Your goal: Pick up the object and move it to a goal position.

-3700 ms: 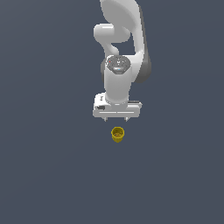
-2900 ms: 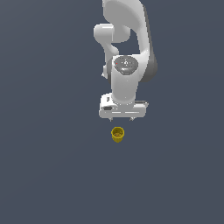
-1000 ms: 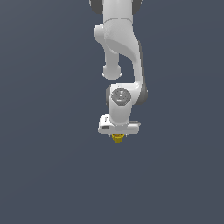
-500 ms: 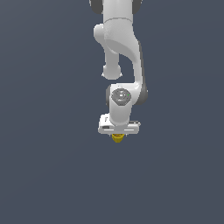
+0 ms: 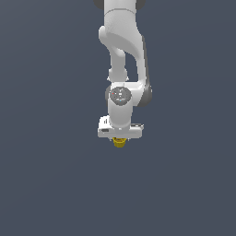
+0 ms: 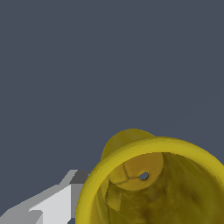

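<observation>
No text, label or number can be read anywhere, as far as these coarse renders show.

The small yellow cup (image 5: 120, 143) sits upright, hollow mouth upward, partly hidden beneath the gripper (image 5: 120, 137).

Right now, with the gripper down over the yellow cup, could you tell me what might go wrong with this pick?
1. The gripper hides most of the yellow cup in the exterior view, so neither view confirms a closed grip; lifting may leave it behind.
2. In the wrist view only one finger shows beside the cup's rim; an off-centre grip could let the cup tilt.
</observation>
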Controlling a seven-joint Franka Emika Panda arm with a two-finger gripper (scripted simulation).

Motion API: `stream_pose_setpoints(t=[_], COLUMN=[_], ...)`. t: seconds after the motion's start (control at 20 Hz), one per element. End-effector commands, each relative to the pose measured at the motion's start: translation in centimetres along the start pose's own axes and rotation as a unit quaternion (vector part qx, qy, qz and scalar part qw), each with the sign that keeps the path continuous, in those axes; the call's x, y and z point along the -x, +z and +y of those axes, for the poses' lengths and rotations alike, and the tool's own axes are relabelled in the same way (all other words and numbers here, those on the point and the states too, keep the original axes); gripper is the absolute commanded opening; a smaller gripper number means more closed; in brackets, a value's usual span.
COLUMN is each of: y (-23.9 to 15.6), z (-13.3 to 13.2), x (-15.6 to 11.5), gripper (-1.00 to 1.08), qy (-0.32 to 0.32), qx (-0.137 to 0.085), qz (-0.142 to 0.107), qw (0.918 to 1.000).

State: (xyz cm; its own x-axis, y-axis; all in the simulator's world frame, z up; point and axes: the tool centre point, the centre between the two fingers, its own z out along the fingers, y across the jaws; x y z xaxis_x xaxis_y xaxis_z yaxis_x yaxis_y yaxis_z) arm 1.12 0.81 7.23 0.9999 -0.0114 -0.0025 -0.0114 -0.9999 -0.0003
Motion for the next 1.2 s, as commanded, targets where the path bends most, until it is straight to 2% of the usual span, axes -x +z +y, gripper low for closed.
stream_pose_setpoints(t=[0.0, 1.15], y=[-1.6, -22.3], z=[1.5, 20.7], x=[0.0, 0.5], gripper=[-1.00, -1.00], qy=[0.001, 0.001], qx=[0.000, -0.001], qz=[0.001, 0.001], qw=[1.0000, 1.0000])
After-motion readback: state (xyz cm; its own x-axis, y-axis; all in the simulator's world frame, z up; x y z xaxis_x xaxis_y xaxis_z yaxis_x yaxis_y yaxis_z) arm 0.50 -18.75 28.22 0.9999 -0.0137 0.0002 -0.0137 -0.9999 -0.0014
